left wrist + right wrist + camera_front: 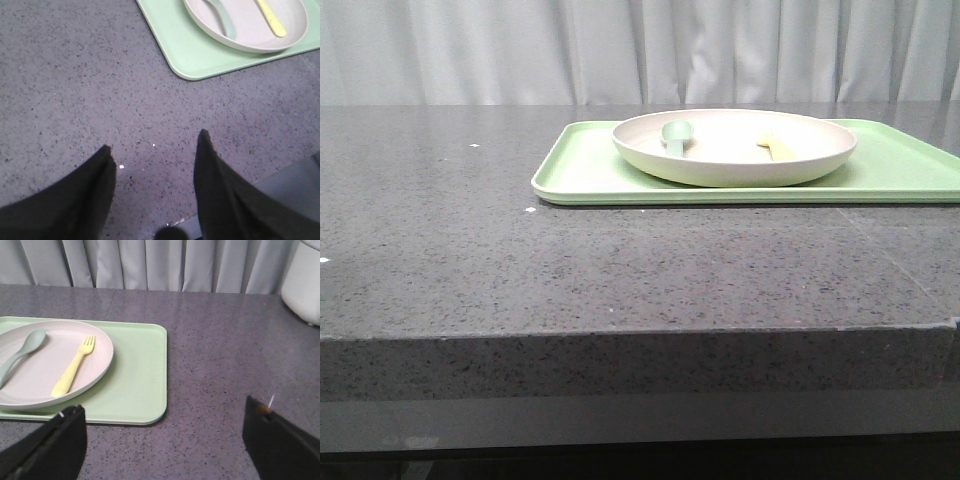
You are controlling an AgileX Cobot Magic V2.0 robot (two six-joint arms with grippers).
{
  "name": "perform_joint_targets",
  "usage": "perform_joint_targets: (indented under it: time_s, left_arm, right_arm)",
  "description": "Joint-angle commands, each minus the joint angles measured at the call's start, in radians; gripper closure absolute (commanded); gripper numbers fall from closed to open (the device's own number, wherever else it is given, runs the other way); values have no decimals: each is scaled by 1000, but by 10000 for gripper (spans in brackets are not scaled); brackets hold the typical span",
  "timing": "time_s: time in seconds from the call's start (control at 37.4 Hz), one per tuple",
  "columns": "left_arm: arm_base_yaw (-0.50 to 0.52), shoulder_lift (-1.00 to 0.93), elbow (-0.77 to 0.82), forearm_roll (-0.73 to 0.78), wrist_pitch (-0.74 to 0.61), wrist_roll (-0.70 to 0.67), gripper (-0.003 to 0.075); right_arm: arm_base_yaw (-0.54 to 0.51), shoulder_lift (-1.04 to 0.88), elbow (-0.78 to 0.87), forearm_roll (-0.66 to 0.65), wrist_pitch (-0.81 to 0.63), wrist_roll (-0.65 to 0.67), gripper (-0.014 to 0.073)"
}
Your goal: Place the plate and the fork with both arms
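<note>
The cream plate (735, 148) rests on the light-green tray (590, 175) at the back right of the grey table. The yellow fork (75, 365) lies inside the plate, beside a pale grey-green spoon (20, 354). In the front view only the fork's end (778, 148) shows over the rim. My left gripper (155, 152) is open and empty above bare table, short of the tray's corner (192, 70); the plate (250, 30) and fork (271, 20) show beyond it. My right gripper (165, 412) is open and empty, near the tray's other corner (145, 405). Neither gripper shows in the front view.
A white rounded appliance (304, 280) stands at the table's far right edge. Grey curtains (640, 50) hang behind the table. The table's front edge (640, 340) runs across the front view.
</note>
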Motion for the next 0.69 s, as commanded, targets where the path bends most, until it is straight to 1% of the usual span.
perform_joint_targets:
  time_s: [0.0,0.13,0.37,0.67]
  left_arm:
    - [4,-76,19,-59,-51,6,360]
    - [4,-139,45,-75,-53,6,361]
    - [4,-161,45,-75,-51,6,362]
    - [4,-161,45,-75,-60,6,362]
  right_arm:
    - [1,14,-36,-13,-91,-10,-58]
    - [1,14,-36,-13,-101,-10,-58]
    - [1,18,-52,-8,-94,-10,-58]
    - [1,174,-245,41,144,-10,-58]
